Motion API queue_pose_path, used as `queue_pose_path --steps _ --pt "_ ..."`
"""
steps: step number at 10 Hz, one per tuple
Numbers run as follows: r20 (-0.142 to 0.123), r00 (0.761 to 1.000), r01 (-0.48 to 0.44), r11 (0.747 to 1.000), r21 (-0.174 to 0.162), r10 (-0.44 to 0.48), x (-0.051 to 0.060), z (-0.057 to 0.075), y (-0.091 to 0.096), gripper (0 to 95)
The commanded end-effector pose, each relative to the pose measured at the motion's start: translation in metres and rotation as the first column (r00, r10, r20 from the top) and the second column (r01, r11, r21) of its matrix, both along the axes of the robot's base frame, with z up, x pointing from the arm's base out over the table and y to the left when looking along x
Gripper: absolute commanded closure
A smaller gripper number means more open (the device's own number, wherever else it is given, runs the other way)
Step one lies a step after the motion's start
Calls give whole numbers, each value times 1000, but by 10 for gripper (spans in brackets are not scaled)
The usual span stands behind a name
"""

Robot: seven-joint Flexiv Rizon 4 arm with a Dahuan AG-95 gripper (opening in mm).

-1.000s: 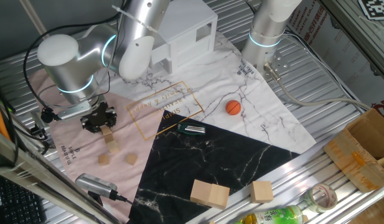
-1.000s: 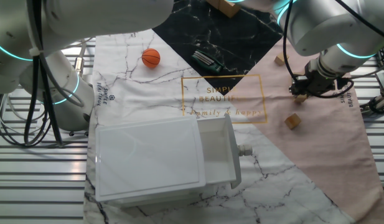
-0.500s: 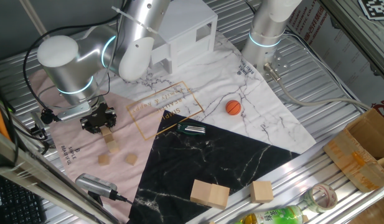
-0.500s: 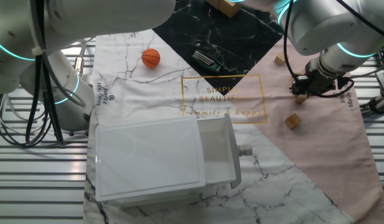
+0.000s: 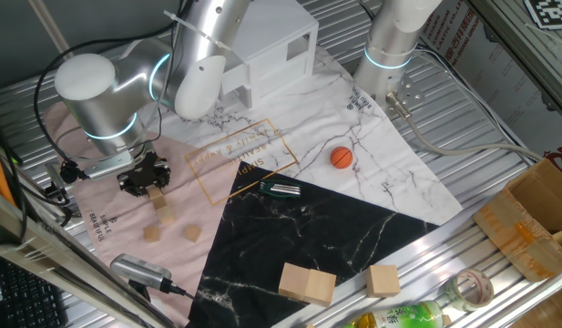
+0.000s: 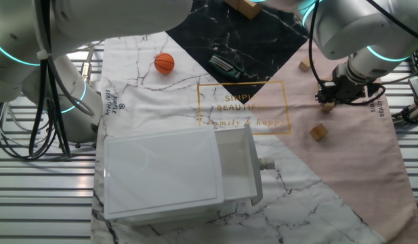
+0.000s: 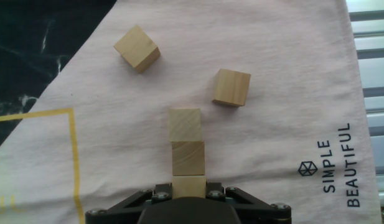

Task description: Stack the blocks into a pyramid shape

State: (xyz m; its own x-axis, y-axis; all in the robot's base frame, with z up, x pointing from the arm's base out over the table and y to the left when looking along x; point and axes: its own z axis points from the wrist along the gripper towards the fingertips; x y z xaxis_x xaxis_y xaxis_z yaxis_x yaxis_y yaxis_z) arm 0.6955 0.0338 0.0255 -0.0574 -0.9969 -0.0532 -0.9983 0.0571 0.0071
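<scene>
In the hand view three small tan blocks lie in a straight row on the pink cloth: the far block (image 7: 185, 124), the middle block (image 7: 188, 157) and the nearest block (image 7: 188, 185). My gripper (image 7: 188, 190) is shut on that nearest block, a finger against each side. Two loose blocks (image 7: 137, 48) (image 7: 231, 87) lie beyond the row. In one fixed view the gripper (image 5: 153, 185) is low over the row (image 5: 162, 214), with loose blocks (image 5: 152, 234) (image 5: 191, 234) nearby. From the other side the gripper (image 6: 328, 102) hides most of the row; single blocks (image 6: 304, 65) (image 6: 319, 131) lie either side.
An orange ball (image 5: 342, 157) and a black tool (image 5: 281, 189) lie mid-table. Two large pale blocks (image 5: 307, 283) (image 5: 383, 279) sit on the black marble. A white drawer unit (image 6: 175, 173) stands with its drawer open. A second arm's base (image 5: 390, 46) is at the back.
</scene>
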Motion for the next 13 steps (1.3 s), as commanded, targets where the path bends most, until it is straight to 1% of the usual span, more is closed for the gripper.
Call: queue_pose_path --steps 1,6,7,13 --pt "-1 1000 0 1000 -3 0 0 0 0 950" --pt "7 1000 -14 1000 -9 14 0 0 0 950" --pt "9 1000 -21 1000 -11 21 0 0 0 760" --pt "11 1000 -21 1000 -11 21 -1 -1 0 760"
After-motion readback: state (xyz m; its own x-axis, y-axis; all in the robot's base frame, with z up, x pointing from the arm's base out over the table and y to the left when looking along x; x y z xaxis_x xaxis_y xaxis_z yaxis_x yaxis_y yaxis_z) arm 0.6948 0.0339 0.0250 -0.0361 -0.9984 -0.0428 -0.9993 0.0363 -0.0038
